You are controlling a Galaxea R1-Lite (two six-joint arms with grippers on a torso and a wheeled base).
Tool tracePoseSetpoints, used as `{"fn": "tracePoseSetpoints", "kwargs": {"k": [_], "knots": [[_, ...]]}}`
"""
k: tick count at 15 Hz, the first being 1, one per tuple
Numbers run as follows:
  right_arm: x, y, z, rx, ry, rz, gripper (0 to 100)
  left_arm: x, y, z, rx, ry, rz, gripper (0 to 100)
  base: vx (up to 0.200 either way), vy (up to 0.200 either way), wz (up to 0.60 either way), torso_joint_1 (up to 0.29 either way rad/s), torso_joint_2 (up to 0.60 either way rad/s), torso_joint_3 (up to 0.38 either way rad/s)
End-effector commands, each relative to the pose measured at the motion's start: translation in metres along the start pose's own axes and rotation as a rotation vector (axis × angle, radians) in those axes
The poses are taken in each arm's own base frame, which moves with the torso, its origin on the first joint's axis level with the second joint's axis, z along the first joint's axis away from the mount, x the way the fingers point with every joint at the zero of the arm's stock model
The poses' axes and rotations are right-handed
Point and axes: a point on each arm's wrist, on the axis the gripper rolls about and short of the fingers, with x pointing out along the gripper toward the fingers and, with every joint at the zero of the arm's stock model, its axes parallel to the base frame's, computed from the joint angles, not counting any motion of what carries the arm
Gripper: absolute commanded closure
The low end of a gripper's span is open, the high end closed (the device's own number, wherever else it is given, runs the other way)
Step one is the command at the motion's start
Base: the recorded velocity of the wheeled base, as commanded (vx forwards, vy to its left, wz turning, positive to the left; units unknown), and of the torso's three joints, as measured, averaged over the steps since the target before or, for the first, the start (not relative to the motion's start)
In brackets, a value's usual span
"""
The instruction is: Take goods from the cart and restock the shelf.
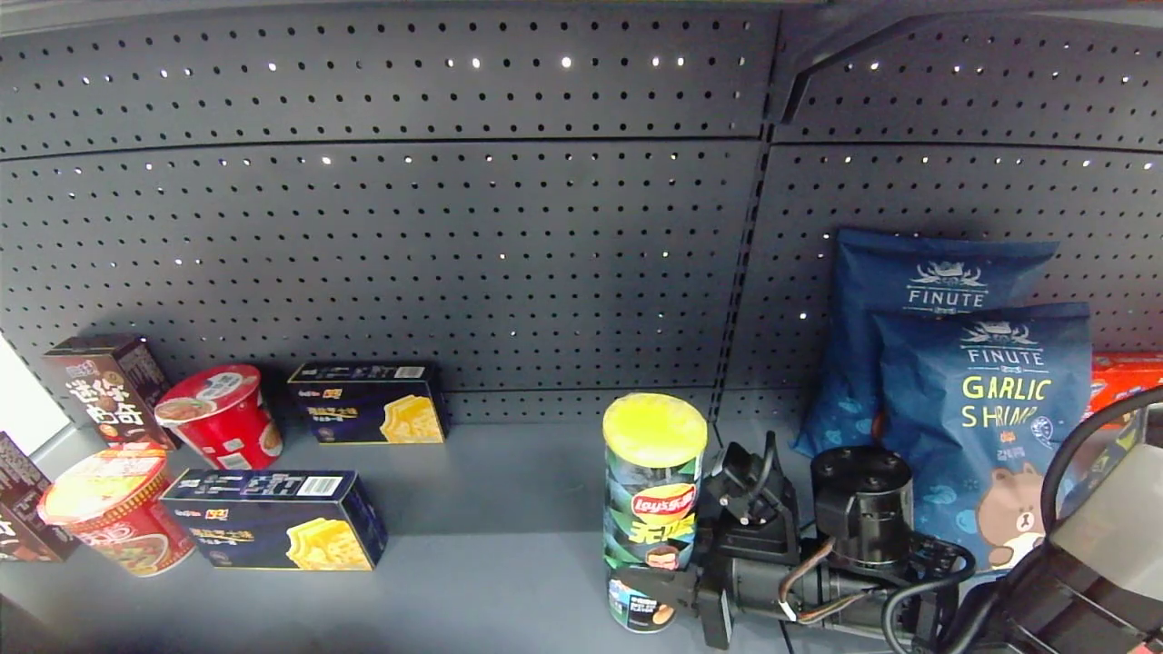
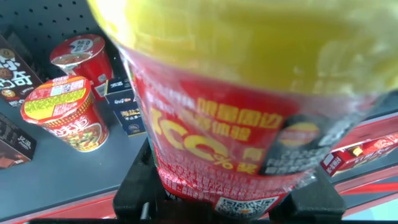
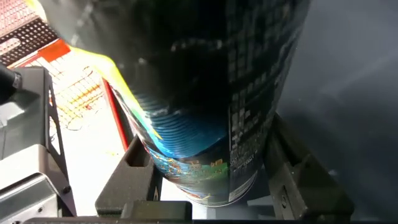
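Placing step: right hand [image 1: 668, 589] grasping chip canister [image 1: 654, 490] upright on shelf [image 1: 491, 518]; release next. Left hand [image 2: 227, 194] grasping red canister [image 2: 217, 124], queued.

The red cup [image 2: 224, 130] loomed blurred, its top cut off at the edge. The right gripper [image 1: 668, 581] hid part of the chip can [image 1: 654, 490]; the front chip bag [image 1: 986, 409] masked much of the rear chip bag [image 1: 909, 272].

Dark perforated back panel [image 1: 454, 227], grey shelf board [image 1: 509, 509], light glinting through holes [image 1: 565, 62]
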Motion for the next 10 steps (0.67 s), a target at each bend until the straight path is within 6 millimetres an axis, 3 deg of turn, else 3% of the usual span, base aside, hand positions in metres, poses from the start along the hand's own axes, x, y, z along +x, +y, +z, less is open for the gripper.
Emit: {"fn": "tracePoseSetpoints", "kwargs": {"k": [1,2,3,8,10], "knots": [[0.004,0.000,-0.004,0.006,0.015,0.004,100,0.001,0.000,0.000,-0.001,0.003,0.001,100,0.000,0.000,0.00,0.000,0.00,0.000],[0.004,0.000,-0.004,0.004,0.014,0.006,100,0.000,0.000,0.000,0.000,0.002,0.001,100,0.000,0.000,0.00,0.000,0.00,0.000],[0.005,0.001,-0.004,0.004,0.014,0.006,0,0.000,0.000,0.000,0.000,0.002,0.000,100,0.000,0.000,0.00,0.000,0.00,0.000],[-0.009,0.007,0.000,0.001,0.007,0.000,0,0.000,0.000,0.000,0.000,0.003,0.000,100,0.000,0.000,0.00,0.000,0.00,0.000],[-0.027,0.016,0.002,-0.001,0.004,-0.003,0,0.000,0.000,0.000,0.000,0.000,0.000,100,0.000,0.000,0.00,0.000,0.00,0.000]]}}
